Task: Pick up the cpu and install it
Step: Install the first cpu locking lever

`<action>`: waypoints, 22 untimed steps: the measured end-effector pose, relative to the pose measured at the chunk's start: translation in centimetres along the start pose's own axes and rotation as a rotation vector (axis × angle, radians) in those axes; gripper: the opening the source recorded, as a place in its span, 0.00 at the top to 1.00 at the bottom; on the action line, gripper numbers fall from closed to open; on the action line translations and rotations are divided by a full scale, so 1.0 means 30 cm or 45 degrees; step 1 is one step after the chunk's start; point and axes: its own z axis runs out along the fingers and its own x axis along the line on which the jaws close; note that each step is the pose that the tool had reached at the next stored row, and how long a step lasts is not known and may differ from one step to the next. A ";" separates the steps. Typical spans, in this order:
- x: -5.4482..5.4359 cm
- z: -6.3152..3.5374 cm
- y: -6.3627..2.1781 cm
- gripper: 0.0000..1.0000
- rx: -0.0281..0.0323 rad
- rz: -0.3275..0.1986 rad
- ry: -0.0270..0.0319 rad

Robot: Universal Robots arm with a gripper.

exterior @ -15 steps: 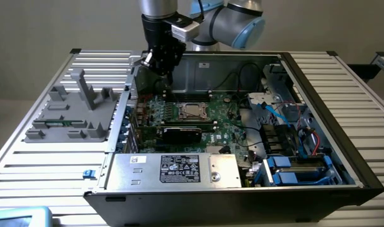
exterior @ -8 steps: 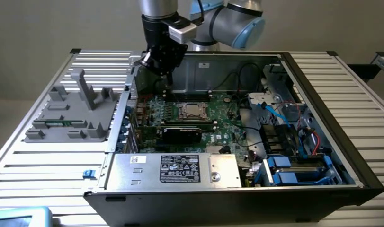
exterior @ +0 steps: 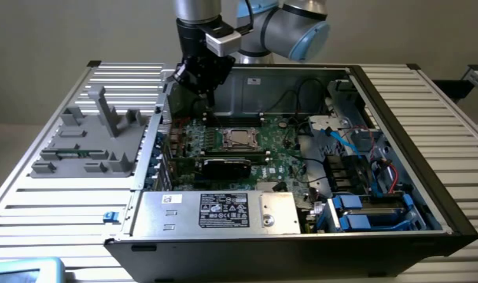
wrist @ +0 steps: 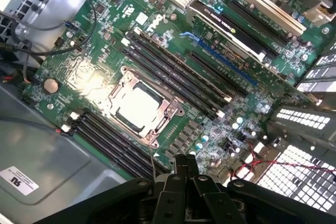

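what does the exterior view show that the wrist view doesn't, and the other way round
Exterior view: the robot arm above the open computer case, a grey plastic fixture on the slatted table at the exterior view's left, the labelled power supply, and the blue drive bays.
Wrist view: white lettering along the black card.
Both: the shut gripper, the green motherboard, the cpu lying in its socket, and the black card.
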 end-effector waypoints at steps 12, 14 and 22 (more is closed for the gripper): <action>-0.001 0.003 0.000 0.89 0.0169 0.139 0.0120; -0.001 0.005 0.001 0.89 0.0210 0.168 0.0150; -0.005 0.010 -0.002 0.89 0.0678 0.226 0.0386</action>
